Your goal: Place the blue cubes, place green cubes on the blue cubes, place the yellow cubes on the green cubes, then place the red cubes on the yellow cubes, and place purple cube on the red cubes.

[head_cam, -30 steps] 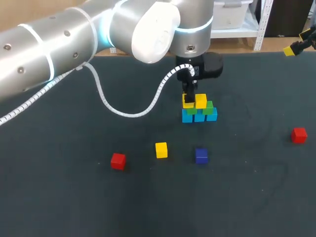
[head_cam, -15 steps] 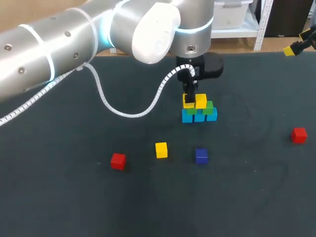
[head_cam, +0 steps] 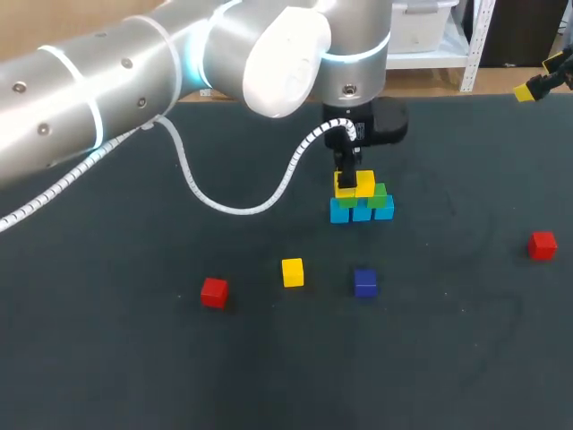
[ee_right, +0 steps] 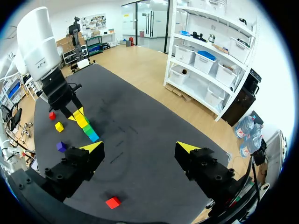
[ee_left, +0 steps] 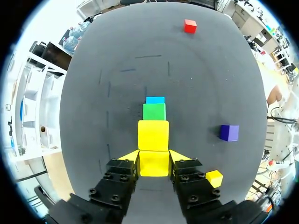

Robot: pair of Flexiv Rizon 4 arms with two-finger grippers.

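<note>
Left gripper [ee_left: 154,161], closed on the held yellow cube [ee_left: 154,163]: its two yellow-tipped fingers press the cube from opposite sides. Directly ahead of the fingers, and touching the held cube, stands a second yellow cube [ee_left: 153,135]; beyond it in the same line lie a green cube [ee_left: 154,112] and then a blue cube [ee_left: 155,100].

In the head view the left arm [head_cam: 107,98] comes in from the left and reaches past the middle of the dark table [head_cam: 448,358]. The cube it holds is level with the second yellow cube, above the green cubes [head_cam: 379,192], which rest on a row of blue cubes [head_cam: 362,213]. Whether the held cube already rests on the green layer cannot be told.

Well apart from the stack, toward the robot, lie a loose yellow cube [head_cam: 293,271], the purple cube [head_cam: 364,282] and a red cube [head_cam: 214,292]. The other red cube [head_cam: 542,245] lies near the table's right edge.

Right gripper [ee_right: 140,148]: fingers spread wide with nothing between them, at the table's far right corner, well clear of the stack.
</note>
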